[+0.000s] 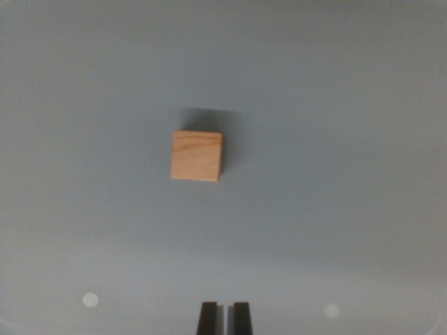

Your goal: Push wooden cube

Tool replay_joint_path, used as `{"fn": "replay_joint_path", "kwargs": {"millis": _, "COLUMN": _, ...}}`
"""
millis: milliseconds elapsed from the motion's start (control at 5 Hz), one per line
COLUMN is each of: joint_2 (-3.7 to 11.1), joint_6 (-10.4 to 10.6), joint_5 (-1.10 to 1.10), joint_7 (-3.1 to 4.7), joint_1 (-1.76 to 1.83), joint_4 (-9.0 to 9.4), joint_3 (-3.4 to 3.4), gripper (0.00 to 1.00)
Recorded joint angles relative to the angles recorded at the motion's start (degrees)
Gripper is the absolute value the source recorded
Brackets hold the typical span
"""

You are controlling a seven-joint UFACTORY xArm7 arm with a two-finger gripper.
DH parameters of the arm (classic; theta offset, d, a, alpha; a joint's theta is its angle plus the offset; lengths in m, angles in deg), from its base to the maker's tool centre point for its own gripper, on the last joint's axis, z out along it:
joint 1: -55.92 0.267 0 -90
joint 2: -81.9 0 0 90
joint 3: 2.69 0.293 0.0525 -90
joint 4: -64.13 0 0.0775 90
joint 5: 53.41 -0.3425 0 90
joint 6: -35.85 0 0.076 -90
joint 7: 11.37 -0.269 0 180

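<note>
Down at the bottom edge of my wrist view, my end effector (224,317) shows only as two dark fingertips, drawn narrow with just a thin slit between them and nothing held. That pose suits pushing, since the closed tips make one blunt face.

Ahead of them the wooden cube (197,155) sits alone on the grey desk (335,209), near the middle of the view and a little toward the wrist view's left of my fingertip line. It lies flat, its top face showing the grain, a soft shadow falling behind and to its right. A clear stretch of bare desk separates it from my tips; we are well apart, not touching.

By my judgement the push has not yet begun in any way I can see: no contact is made. What is left is to close the gap, shade slightly left to meet the near face squarely, and drive the cube forward.
</note>
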Motion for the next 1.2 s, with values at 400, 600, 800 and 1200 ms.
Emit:
{"fn": "replay_joint_path", "kwargs": {"millis": 400, "joint_2": 0.71, "joint_6": 2.07, "joint_5": -0.06, "joint_7": -0.12, "joint_1": 0.14, "joint_4": 1.42, "joint_3": 0.11, "gripper": 0.00}}
{"fn": "replay_joint_path", "kwargs": {"millis": 600, "joint_2": 1.46, "joint_6": 4.28, "joint_5": -0.12, "joint_7": -0.24, "joint_1": 0.28, "joint_4": 2.94, "joint_3": 0.22, "gripper": 0.00}}
{"fn": "replay_joint_path", "kwargs": {"millis": 800, "joint_2": 1.46, "joint_6": 4.28, "joint_5": -0.12, "joint_7": -0.24, "joint_1": 0.28, "joint_4": 2.94, "joint_3": 0.22, "gripper": 0.00}}
{"fn": "replay_joint_path", "kwargs": {"millis": 1200, "joint_2": 2.28, "joint_6": 6.67, "joint_5": -0.19, "joint_7": -0.37, "joint_1": 0.43, "joint_4": 4.58, "joint_3": 0.35, "gripper": 0.00}}
